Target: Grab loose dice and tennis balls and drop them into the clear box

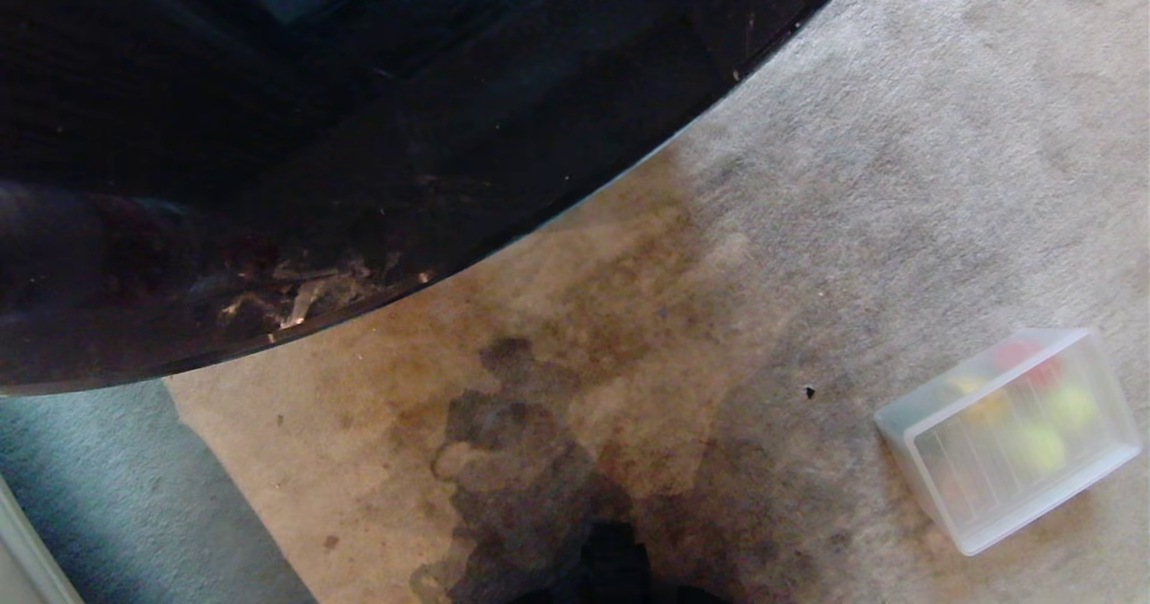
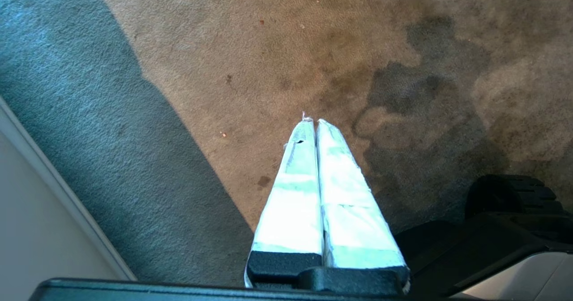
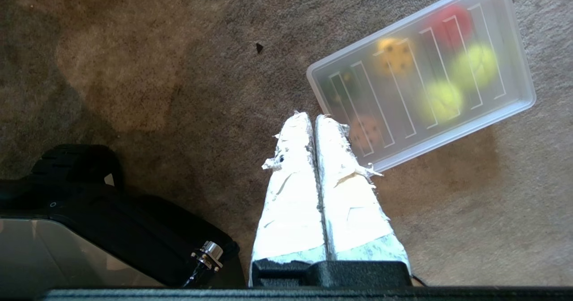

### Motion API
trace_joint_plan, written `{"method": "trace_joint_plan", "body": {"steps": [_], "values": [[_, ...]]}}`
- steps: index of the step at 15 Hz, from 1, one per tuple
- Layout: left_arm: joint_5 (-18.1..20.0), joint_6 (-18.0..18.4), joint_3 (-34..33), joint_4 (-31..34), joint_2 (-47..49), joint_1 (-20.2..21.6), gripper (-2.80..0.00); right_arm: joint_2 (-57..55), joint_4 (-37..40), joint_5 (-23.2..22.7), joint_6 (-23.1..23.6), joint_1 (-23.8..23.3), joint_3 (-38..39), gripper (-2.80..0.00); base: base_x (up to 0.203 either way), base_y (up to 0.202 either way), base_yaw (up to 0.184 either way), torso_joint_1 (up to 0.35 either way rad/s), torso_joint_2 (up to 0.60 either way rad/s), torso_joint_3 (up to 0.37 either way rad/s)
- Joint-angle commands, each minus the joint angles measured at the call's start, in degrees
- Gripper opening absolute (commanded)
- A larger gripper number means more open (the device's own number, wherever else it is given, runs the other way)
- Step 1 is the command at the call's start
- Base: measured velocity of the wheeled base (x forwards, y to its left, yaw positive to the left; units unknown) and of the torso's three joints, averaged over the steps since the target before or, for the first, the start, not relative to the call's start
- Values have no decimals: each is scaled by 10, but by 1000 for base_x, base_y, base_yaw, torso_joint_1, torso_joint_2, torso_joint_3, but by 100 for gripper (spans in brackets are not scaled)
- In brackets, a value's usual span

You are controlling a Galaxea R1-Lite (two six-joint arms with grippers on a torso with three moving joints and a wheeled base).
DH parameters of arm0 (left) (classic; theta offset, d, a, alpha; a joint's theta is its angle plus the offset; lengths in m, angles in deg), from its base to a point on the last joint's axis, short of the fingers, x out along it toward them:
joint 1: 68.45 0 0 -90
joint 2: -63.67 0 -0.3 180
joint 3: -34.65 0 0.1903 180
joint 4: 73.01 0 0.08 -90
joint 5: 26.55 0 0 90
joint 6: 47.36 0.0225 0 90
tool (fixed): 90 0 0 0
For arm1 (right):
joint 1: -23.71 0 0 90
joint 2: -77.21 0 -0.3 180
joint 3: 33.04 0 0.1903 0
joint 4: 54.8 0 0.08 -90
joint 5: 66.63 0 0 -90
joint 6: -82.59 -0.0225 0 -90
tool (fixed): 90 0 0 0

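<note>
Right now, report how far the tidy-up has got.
Done, by the look of it: the clear box on the carpet holds two tennis balls, a red die, a yellow die, a tan die and something dark, likely the green die, under a ribbed lid. In hand: nothing; left gripper and right gripper are shut and empty. Left: no loose pieces visible.

The ribbed lid [image 3: 421, 81] blurs the dice [image 3: 394, 55] and tennis balls [image 3: 441, 100] beneath; the green die is barely discernible.
</note>
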Motion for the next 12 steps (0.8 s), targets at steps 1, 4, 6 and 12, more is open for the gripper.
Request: {"method": "trace_joint_plan", "body": {"steps": [1,4,6,12], "values": [[0,0,0,0,0,0,-280,-1,0,0,0,0,0,-280,0,0,0,0,0,0],[0,0,0,0,0,0,-280,-1,0,0,0,0,0,-280,0,0,0,0,0,0],[0,2,0,0,0,0,-280,-1,0,0,0,0,0,-280,0,0,0,0,0,0],[0,-3,0,0,0,0,-280,-1,0,0,0,0,0,-280,0,0,0,1,1,118]]}}
